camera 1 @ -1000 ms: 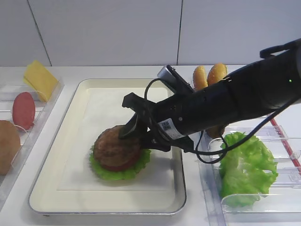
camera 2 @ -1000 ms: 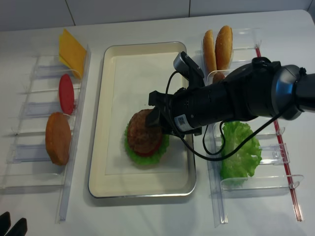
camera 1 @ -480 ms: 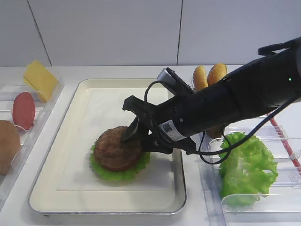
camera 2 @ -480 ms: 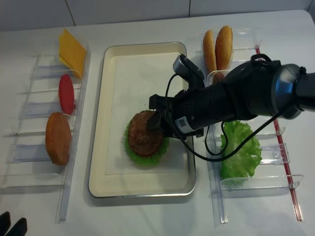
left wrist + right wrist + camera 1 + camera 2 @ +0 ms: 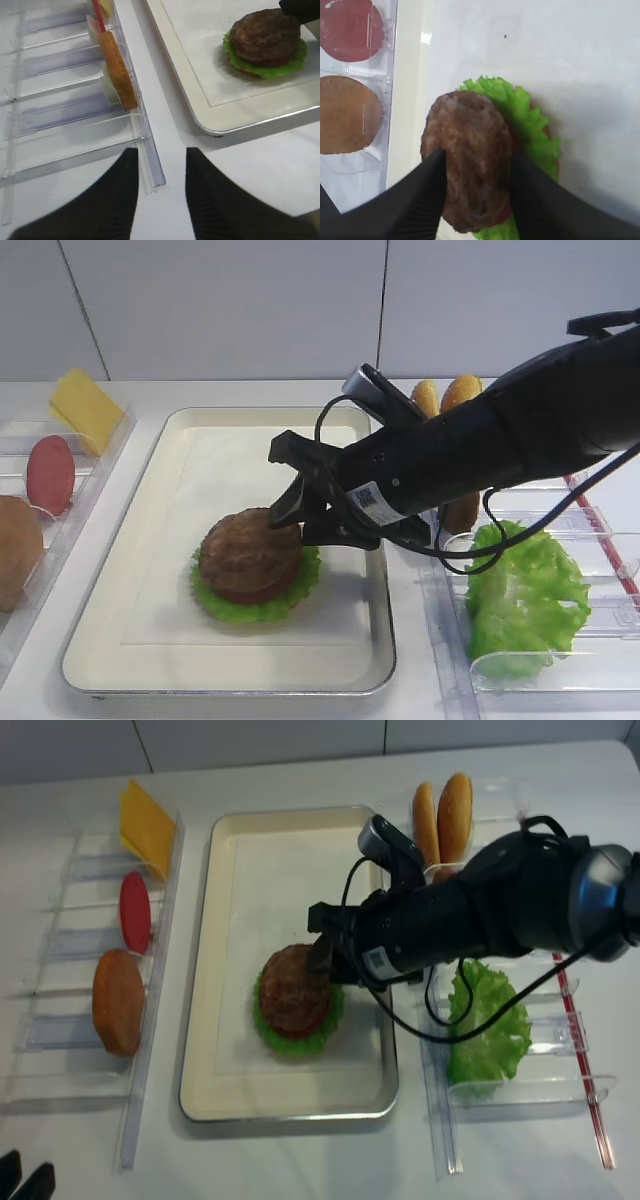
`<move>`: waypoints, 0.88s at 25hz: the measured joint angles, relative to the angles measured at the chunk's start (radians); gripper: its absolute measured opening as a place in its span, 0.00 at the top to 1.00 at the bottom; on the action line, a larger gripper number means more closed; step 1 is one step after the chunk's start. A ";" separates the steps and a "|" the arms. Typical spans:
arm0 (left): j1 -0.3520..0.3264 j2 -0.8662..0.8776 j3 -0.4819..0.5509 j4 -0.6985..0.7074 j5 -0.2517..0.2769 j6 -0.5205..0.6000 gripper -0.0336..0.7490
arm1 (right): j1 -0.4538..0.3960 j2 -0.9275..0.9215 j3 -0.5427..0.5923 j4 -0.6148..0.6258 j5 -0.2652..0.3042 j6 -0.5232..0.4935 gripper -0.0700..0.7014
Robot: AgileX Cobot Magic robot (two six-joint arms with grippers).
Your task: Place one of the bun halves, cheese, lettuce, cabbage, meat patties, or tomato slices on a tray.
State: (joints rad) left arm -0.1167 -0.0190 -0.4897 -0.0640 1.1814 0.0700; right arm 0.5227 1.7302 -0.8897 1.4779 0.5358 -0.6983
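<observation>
A dark-brown meat patty [image 5: 245, 550] [image 5: 470, 150] [image 5: 290, 988] tops a stack of red tomato slice [image 5: 250, 593] and ruffled lettuce [image 5: 235, 608] [image 5: 530, 130] on the cream tray [image 5: 200, 460] [image 5: 240, 870]. My right gripper [image 5: 290, 525] [image 5: 476, 152] [image 5: 322, 960] reaches in from the right and is shut on the patty's near edge, one black finger on each side. The patty sits slightly tilted, baring the tomato. Off the tray's front left corner, my left gripper [image 5: 161, 152] [image 5: 25, 1182] hangs open over bare table.
The left clear rack [image 5: 150, 165] holds a yellow cheese slice [image 5: 85, 405], a tomato slice [image 5: 50, 473] and a tan round piece [image 5: 118, 1000]. The right rack holds two bun halves [image 5: 445, 400] and loose lettuce [image 5: 525, 600].
The right gripper pressed the patty flat onto the lettuce, then drew back a little to the right. The patty tilted up, so the tomato shows again. The left arm stayed put.
</observation>
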 joint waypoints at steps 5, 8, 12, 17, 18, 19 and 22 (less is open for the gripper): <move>0.000 0.000 0.000 0.000 0.000 0.000 0.67 | 0.000 -0.013 0.000 -0.034 -0.004 0.006 0.49; 0.000 0.000 0.000 0.000 0.000 0.000 0.67 | 0.000 -0.051 0.000 -0.087 -0.033 0.034 0.49; 0.000 0.000 0.000 0.000 0.000 0.000 0.67 | 0.000 -0.117 0.000 -0.235 -0.073 0.136 0.49; 0.000 0.000 0.000 0.000 0.000 0.000 0.67 | 0.000 -0.237 0.000 -0.509 -0.078 0.331 0.49; 0.000 0.000 0.000 0.000 0.000 0.000 0.67 | 0.000 -0.262 0.000 -0.581 -0.067 0.384 0.49; 0.000 0.000 0.000 0.000 0.000 0.000 0.67 | 0.000 -0.285 0.000 -0.652 -0.057 0.439 0.49; 0.000 0.000 0.000 0.000 0.000 0.000 0.67 | 0.000 -0.350 0.000 -0.846 0.019 0.595 0.49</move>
State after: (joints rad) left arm -0.1167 -0.0190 -0.4897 -0.0640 1.1814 0.0700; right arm 0.5227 1.3799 -0.8897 0.6316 0.5552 -0.1028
